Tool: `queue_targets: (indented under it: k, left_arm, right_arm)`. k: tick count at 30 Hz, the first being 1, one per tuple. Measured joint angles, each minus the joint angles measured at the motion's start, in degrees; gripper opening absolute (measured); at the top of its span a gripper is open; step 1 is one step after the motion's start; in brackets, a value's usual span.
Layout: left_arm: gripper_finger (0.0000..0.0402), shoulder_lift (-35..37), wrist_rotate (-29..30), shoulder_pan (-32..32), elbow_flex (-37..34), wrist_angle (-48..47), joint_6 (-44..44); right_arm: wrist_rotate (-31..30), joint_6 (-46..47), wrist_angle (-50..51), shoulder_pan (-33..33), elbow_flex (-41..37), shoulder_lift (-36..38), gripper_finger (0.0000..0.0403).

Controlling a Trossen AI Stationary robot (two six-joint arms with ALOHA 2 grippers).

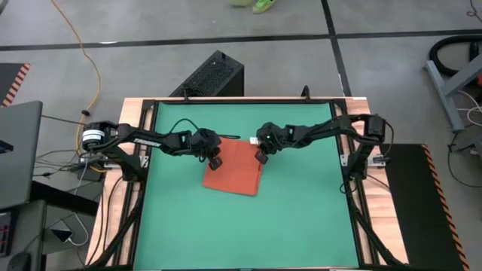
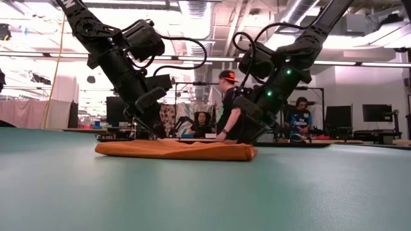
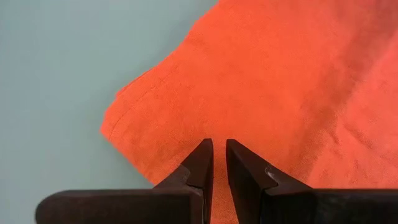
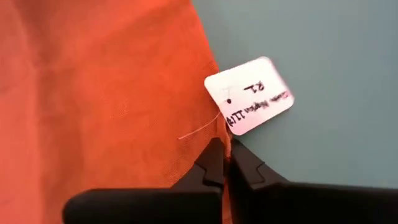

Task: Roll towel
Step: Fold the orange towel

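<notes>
The orange-red towel [image 1: 233, 172] lies flat on the green table, folded into a rectangle; in the low view it is a low, thick slab [image 2: 173, 149]. Its small white tag [image 4: 249, 96] sticks out from one edge onto the mat. My left gripper [image 1: 215, 160] is down on the towel's far-left corner region, nearly shut but not holding the cloth [image 3: 219, 163]. My right gripper [image 1: 262, 156] is down at the far-right edge, shut on the cloth right beside the tag [image 4: 225, 155]. Both arms reach in from the table's sides. My left gripper holds nothing between its two fingers; the towel's top surface [image 3: 219, 134] lies flat beneath them, a little inward from the far-left corner [image 3: 115, 124]. The fingers slant down from the table's left. The towel stays flat on the table. My right gripper pinches the towel's far-right edge [image 4: 214, 127] between its two fingers, right at the base of the white tag. The fingers slant down from the table's right. The towel lies on the table; one layer or several, I cannot tell.
The green mat [image 1: 241, 233] has free room toward the near edge and on both sides of the towel. A black frame [image 1: 241, 100] runs around the table. A black box [image 1: 215, 74] stands beyond the far edge. People [image 2: 228, 106] are in the room behind.
</notes>
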State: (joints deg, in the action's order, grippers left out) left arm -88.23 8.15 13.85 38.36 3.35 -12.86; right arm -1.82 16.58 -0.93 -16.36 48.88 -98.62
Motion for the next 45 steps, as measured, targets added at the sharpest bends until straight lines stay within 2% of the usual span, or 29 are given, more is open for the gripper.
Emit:
queue_targets:
  k: [9,15,20,25,31,33,37,42,45]
  left_arm:
    - [0.0034,0.0,0.0,0.0,0.0,0.0,0.0]
    - [0.0034,0.6,-0.1,0.0,0.0,-0.2,0.2]
    - [0.0034,2.7,0.2,0.0,0.0,-1.4,1.4]
    - [0.0034,3.3,4.7,0.0,0.0,-5.1,2.8]
    - [0.0034,3.2,10.2,0.8,0.0,-15.6,5.0]
    - [0.0034,3.2,8.9,1.5,0.0,-17.0,4.3]
    - [0.0022,3.2,2.0,2.3,-0.6,-14.4,4.3]
    - [0.0002,3.2,1.1,2.4,-3.6,-9.3,6.8]
    - [0.0000,3.2,-2.2,2.4,-6.3,-2.9,6.0]
  right_arm:
    - [-2.8,0.0,2.0,1.8,0.0,6.6,0.0014]
    - [-3.2,1.2,5.5,3.8,0.0,7.6,0.0013]
    - [-8.1,1.8,8.5,6.1,0.0,7.6,0.0012]
    - [-10.2,2.0,8.2,8.3,0.0,7.6,0.0012]
    - [-10.6,2.5,8.3,9.3,0.0,7.6,0.0011]
    - [-11.0,2.5,8.3,9.3,0.0,7.6,0.0011]
    - [-13.5,2.6,8.3,9.6,0.1,8.5,0.0011]
    - [-13.5,2.5,8.9,9.8,0.8,9.9,0.0011]
    - [-13.6,2.5,9.2,10.0,0.8,10.9,0.0011]
